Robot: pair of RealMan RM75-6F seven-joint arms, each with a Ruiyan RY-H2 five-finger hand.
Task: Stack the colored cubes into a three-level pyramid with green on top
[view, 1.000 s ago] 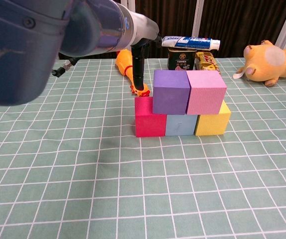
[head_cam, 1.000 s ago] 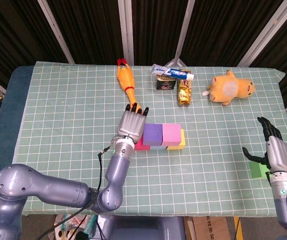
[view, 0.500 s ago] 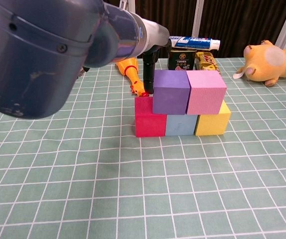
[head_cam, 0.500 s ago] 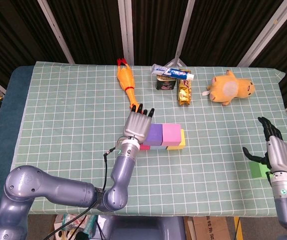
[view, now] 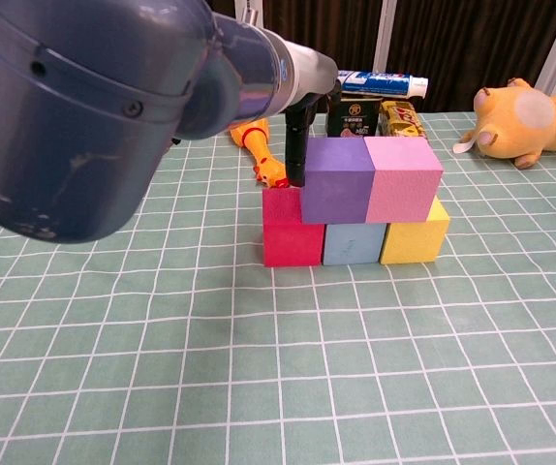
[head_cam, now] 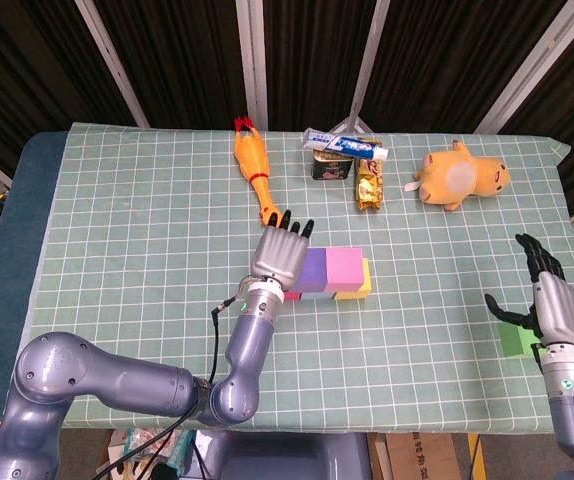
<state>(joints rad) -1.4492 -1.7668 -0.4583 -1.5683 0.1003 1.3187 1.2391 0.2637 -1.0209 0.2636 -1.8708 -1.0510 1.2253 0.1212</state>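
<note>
Cubes (view: 364, 215): five stacked, one green (head_cam: 514, 341)

From my station I see a table (head_cam: 117, 230) covered by a green cloth with a white grid, dark blue padding showing at its left edge. Beyond the far edge hang dark ribbed panels (head_cam: 187, 60) crossed by slanted pale metal struts (head_cam: 255, 60). Lighting is even.

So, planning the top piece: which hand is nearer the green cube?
Right. The right hand hovers at the green cube by the table's edge; the left hand is at the purple cube.
</note>
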